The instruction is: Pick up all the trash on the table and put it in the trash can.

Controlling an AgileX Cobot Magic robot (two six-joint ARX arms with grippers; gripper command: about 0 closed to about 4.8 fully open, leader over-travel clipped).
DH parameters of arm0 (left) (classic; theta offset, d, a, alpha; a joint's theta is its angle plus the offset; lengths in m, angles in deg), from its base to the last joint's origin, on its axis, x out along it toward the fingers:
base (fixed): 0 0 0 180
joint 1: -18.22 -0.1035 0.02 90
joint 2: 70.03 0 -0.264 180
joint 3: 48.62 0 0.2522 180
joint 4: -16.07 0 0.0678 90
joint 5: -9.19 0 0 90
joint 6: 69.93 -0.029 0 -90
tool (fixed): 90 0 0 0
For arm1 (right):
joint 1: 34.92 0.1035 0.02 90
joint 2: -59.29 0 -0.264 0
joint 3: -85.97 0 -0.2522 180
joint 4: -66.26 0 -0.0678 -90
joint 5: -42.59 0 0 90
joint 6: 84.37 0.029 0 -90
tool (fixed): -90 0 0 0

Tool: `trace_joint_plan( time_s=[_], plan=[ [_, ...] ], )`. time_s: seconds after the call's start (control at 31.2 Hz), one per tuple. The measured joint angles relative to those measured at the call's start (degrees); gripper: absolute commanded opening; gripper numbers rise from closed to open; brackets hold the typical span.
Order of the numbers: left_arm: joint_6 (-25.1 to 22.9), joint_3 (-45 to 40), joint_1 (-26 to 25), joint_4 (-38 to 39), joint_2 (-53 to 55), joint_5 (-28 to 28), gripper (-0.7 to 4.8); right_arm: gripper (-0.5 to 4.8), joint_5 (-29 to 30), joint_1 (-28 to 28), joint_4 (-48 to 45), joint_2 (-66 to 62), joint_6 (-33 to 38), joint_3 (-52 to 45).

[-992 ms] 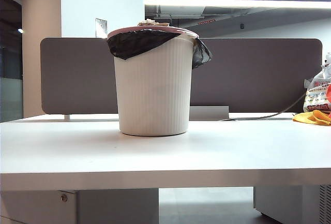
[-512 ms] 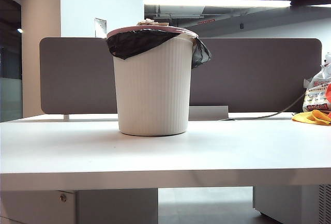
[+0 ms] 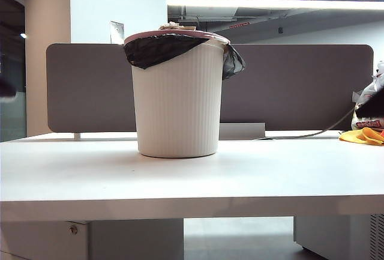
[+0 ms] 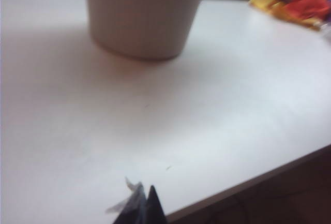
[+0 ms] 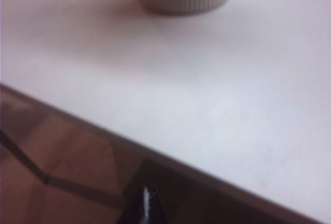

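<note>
In the middle of the table (image 3: 288,182) stands the trash can (image 3: 177,95), tall and white, with a black bag (image 3: 157,50) hanging over its pink rim. Some crumpled paper (image 3: 176,27) peeks out at the top, so the trash looks like it is already inside. The white top around the can looks bare.

The left gripper (image 4: 142,206) hangs low near the front edge of the table, and its tips are almost closed, most likely on something small. The right gripper (image 5: 147,203) sits just past the front edge, over the floor, and its tips look pinched together and empty.

What could go wrong? An arm could swing in and bump the can and tip it, and the trash would spill back out. The right gripper could also knock the table edge if it comes in too low.

At the far right side lie a yellow cloth (image 3: 363,136) and a printed bag (image 3: 367,111), well apart from the can. A grey cable (image 3: 312,133) runs along the back by the partition panel (image 3: 300,86). Nothing stands between the grippers and the can
</note>
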Motion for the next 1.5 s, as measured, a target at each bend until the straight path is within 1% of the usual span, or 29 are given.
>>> trace_joint_plan(
  time_s=[0.06,0.16,0.29,0.45,0.54,0.67,0.99,1.09,1.18,1.28,1.34,1.41,1.5],
  plan=[
    [-0.42,-1.16,-0.02,-0.07,0.02,1.99,-0.06,-0.05,0.00,0.00,-0.09,-0.02,0.00,-0.98],
    [-2.12,-2.21,-0.02,-0.52,0.00,3.23,-0.06,-0.05,-0.02,0.00,-1.81,-0.02,0.57,-2.89],
    [-2.93,-4.04,-0.02,-1.27,0.00,3.28,-0.06,-0.05,0.00,0.00,-4.20,0.00,2.40,-4.98],
    [-2.95,-4.39,-0.02,0.22,-0.04,3.37,-0.05,-0.03,0.00,0.00,-2.58,-0.02,2.73,-5.51],
    [-2.73,-4.39,-0.02,0.22,-0.02,3.26,-0.05,0.23,-0.02,0.00,-2.54,0.00,2.82,-5.51],
    [-2.73,-4.39,-0.02,0.22,-0.02,3.23,-0.05,0.22,-0.90,-0.02,-2.54,0.00,2.82,-5.51],
    [-2.73,-4.39,-0.02,0.26,-0.15,3.21,-0.05,0.22,-0.90,-0.02,-2.54,0.00,2.82,-5.51],
    [-2.71,-4.39,-0.33,1.07,-3.02,3.02,-0.05,0.22,-0.90,-0.22,-2.19,1.01,2.82,-5.51],
    [-2.71,-4.39,-3.89,1.53,-7.54,0.68,-0.05,0.22,-0.81,-1.81,-2.12,3.10,2.82,-5.51],
    [-2.73,-4.39,-9.66,1.86,-12.31,-1.81,-0.05,0.22,-0.90,-6.01,-1.31,5.75,2.82,-5.51],
    [-2.71,-4.39,-15.32,1.57,-16.17,-2.67,-0.05,0.22,-0.81,-9.97,-0.35,8.98,2.82,-5.51],
    [-2.71,-4.37,-19.45,1.75,-18.86,-3.17,-0.05,0.22,-0.90,-14.64,0.28,12.87,2.82,-5.51],
    [-2.71,-4.31,-24.98,0.07,-18.58,-2.75,-0.05,0.22,-0.96,-21.81,-0.02,18.47,2.82,-5.51]
  ],
)
